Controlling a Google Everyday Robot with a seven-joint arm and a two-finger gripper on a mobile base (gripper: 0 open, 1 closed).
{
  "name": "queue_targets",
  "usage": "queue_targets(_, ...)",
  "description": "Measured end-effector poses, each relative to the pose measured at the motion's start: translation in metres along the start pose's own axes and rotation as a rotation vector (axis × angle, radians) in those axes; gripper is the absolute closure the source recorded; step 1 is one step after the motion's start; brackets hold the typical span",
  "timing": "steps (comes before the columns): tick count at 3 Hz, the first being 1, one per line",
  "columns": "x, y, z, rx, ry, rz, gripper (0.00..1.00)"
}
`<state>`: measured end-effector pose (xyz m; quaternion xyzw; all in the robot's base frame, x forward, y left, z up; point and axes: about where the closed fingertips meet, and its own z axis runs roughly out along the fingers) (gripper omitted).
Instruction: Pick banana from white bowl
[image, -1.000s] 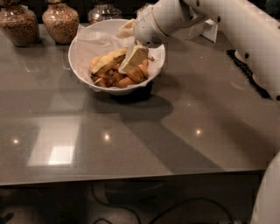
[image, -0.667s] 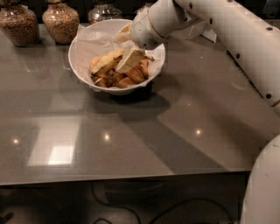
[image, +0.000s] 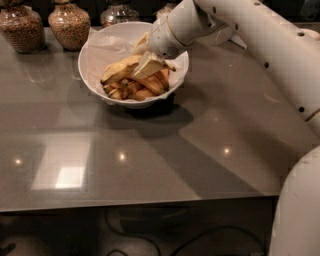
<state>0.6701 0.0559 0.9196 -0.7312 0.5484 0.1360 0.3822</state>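
The white bowl (image: 95, 70), lined with crinkled white paper, stands at the back middle of the grey table. The long pale-yellow banana (image: 119, 71) lies across its left half, on top of shorter orange pieces (image: 146, 89). My gripper (image: 145, 56) reaches down into the bowl from the upper right. It is open, with one finger at the banana's right end and the other higher, near the bowl's back rim. It holds nothing.
Two jars of brown grains (image: 20, 27) (image: 70, 22) stand at the back left, and a glass jar (image: 117, 12) stands behind the bowl. My white arm (image: 260, 40) crosses the right side. The table's front edge (image: 140, 202) runs along the bottom.
The gripper has shifted slightly left and lower into the bowl, toward the banana. The bowl has not moved, but the long banana has shifted slightly left.
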Motion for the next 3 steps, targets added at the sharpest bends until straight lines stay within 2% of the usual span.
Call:
queue_targets(1, -0.004, 0.005, -0.011, -0.011, 0.010, -0.015, 0.94)
queue_targets(2, -0.009, 0.012, -0.034, -0.018, 0.028, -0.031, 1.00)
queue_targets(3, -0.016, 0.030, -0.069, -0.032, 0.049, -0.029, 1.00)
